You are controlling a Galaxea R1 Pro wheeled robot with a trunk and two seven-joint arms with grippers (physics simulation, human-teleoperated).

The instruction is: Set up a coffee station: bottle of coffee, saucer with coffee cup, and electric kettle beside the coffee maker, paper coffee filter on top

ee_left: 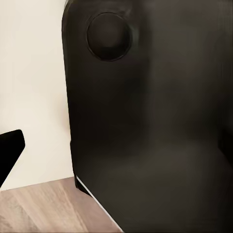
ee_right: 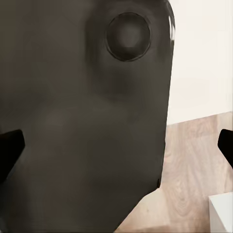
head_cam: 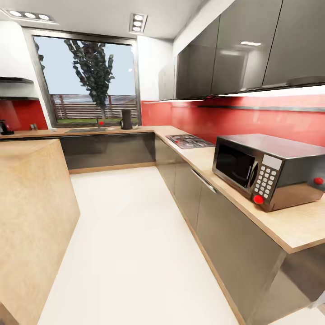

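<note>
The robot looks down a U-shaped kitchen, and by my reading it is on its way, with no station item in hand. The table (head_cam: 189, 155) runs along the right wall and across the far end under the window (head_cam: 88, 81). On its near right stretch stands a microwave (head_cam: 266, 169), and beyond that a hob (head_cam: 189, 141) is set into the top. At the far end a tall dark object (head_cam: 127, 119) stands on the table in front of the window's lower right corner; it may be the coffee maker, but it is too small to be sure. At the far left a small dark item (head_cam: 4, 128) sits on the table, and it could be the kettle, though I cannot tell. Above it two dark shelves (head_cam: 16, 80) project from the wall; no bottle, cup or saucer can be made out from here.

Each wrist view faces a dark rounded body panel over white floor and wood flooring. In the left wrist view two black fingertips show at opposite edges. In the right wrist view two fingertips (ee_right: 9, 145) sit at opposite edges, so the right hand looks spread apart and holds nothing. The left hand looks spread apart too.

The next move calls for driving down the white floor (head_cam: 131, 234) toward the far end and getting close enough to identify the pieces.
</note>
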